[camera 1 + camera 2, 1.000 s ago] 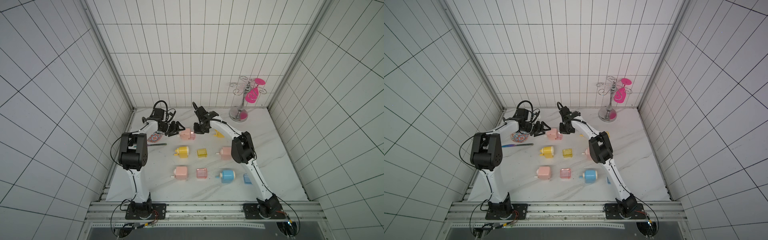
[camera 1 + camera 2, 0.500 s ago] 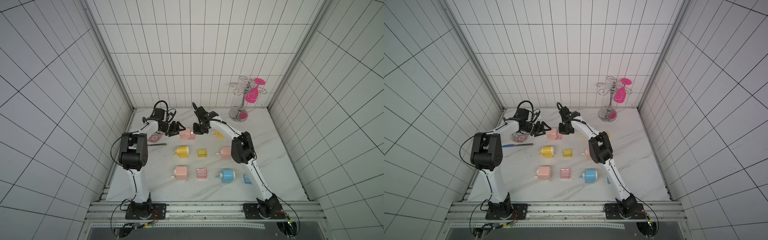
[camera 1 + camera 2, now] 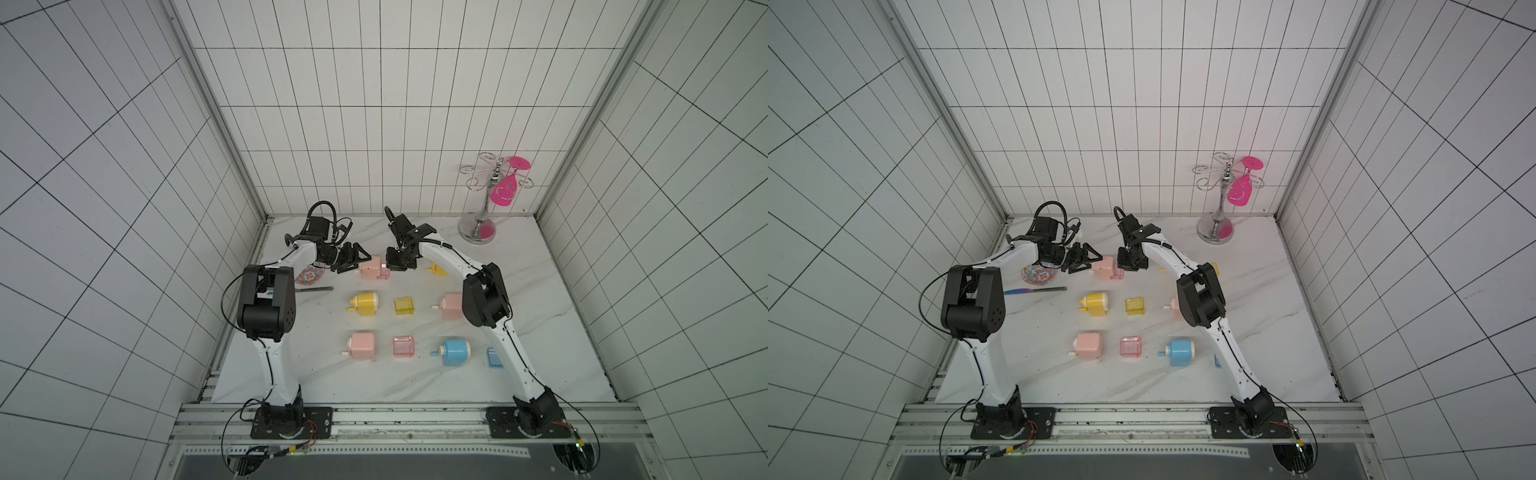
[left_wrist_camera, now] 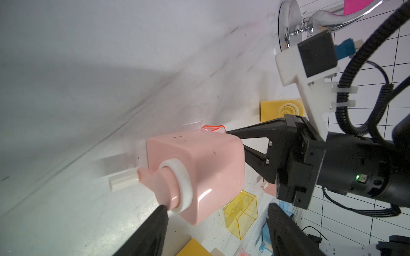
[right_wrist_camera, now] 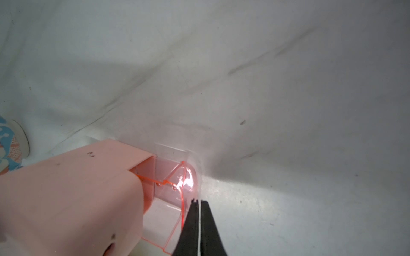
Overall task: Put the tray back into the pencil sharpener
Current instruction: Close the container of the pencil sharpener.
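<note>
The pink pencil sharpener (image 3: 371, 268) lies on its side at the back of the table, crank toward my left arm. Its clear pink tray (image 5: 170, 177) is partly inside the sharpener (image 5: 77, 195) and sticks out toward my right arm. My right gripper (image 5: 197, 201) is shut, and its tips rest against the tray's outer face. In the left wrist view my left gripper (image 4: 216, 206) is open at the crank end of the sharpener (image 4: 199, 159). One finger (image 4: 155, 230) is next to the white crank ring, the other stands apart from the body. A tray corner (image 4: 214, 128) shows behind the body.
In front lie a yellow sharpener (image 3: 365, 304), yellow tray (image 3: 404, 306), pink sharpener (image 3: 362, 345), pink tray (image 3: 403, 346), blue sharpener (image 3: 455, 352) and blue tray (image 3: 493, 358). A patterned bowl (image 3: 308, 275) and a thin stick (image 3: 316, 289) sit left. A glass rack (image 3: 478, 226) stands back right.
</note>
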Motion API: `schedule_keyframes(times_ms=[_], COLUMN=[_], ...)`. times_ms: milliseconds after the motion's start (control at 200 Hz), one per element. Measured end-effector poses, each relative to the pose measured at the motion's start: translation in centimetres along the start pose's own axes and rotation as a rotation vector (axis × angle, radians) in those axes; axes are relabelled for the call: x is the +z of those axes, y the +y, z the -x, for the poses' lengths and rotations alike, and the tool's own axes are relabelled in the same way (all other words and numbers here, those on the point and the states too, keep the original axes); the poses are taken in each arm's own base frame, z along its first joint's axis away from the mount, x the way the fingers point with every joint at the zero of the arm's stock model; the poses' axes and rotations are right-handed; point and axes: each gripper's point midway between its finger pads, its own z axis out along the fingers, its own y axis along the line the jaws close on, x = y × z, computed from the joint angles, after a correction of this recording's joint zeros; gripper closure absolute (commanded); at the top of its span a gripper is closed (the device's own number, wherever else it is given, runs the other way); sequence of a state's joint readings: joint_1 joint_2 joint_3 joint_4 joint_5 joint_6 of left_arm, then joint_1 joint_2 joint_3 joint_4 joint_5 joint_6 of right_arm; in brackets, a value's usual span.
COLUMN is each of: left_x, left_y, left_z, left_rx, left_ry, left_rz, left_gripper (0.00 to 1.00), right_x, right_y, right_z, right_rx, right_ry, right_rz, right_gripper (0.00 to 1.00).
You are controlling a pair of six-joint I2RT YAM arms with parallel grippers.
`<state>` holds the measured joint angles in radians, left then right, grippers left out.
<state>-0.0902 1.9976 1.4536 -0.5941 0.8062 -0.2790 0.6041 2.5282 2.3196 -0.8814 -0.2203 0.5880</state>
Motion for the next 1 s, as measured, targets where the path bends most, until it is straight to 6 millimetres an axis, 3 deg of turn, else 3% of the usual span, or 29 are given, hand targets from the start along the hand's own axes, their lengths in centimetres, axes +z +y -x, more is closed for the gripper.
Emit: schedule_keyframes(times_ms=[999], left_x=[0.2], left_y=[0.2], left_z=[-0.2], left_rx=[0.001], left_ry=[0.001], left_rz=[-0.001], left_gripper=[0.26], right_x=[0.9], right_y=[2.4], right_z=[-0.1], right_rx=[0.050], right_ry=[0.021], right_rz=[0.147], right_gripper=[0.92])
